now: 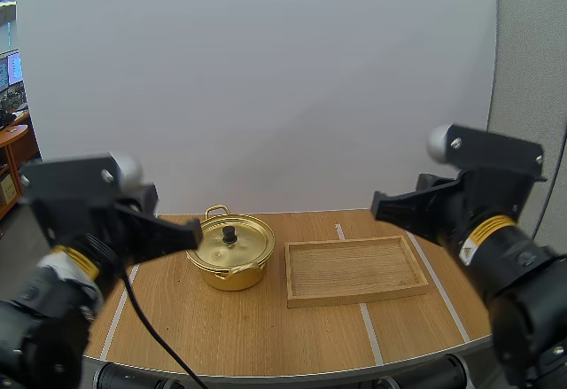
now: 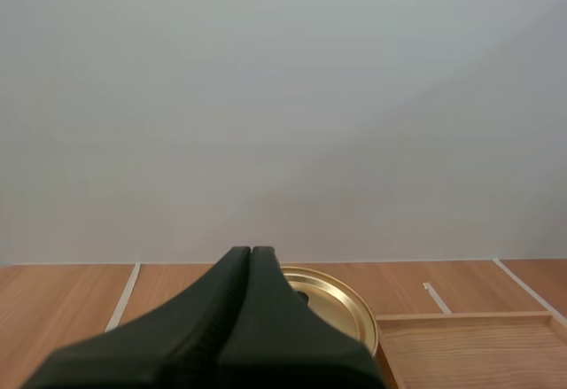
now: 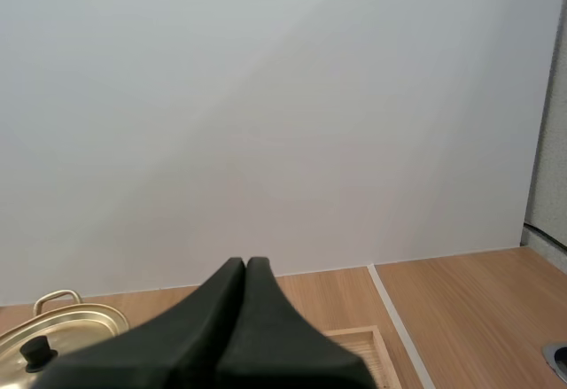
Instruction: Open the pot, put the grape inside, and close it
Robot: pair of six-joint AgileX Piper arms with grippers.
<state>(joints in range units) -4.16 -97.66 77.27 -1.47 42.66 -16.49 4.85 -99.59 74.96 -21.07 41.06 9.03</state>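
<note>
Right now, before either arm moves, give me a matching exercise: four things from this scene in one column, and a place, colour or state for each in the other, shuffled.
1. lid
2. knob
3. wooden tray
4. left tool

A. shut, holding nothing
B. gold, sitting on the pot
C. black, at the lid's centre
D. flat on the table, right of the pot

Pairs: 1-B, 2-C, 3-D, 4-A.
</note>
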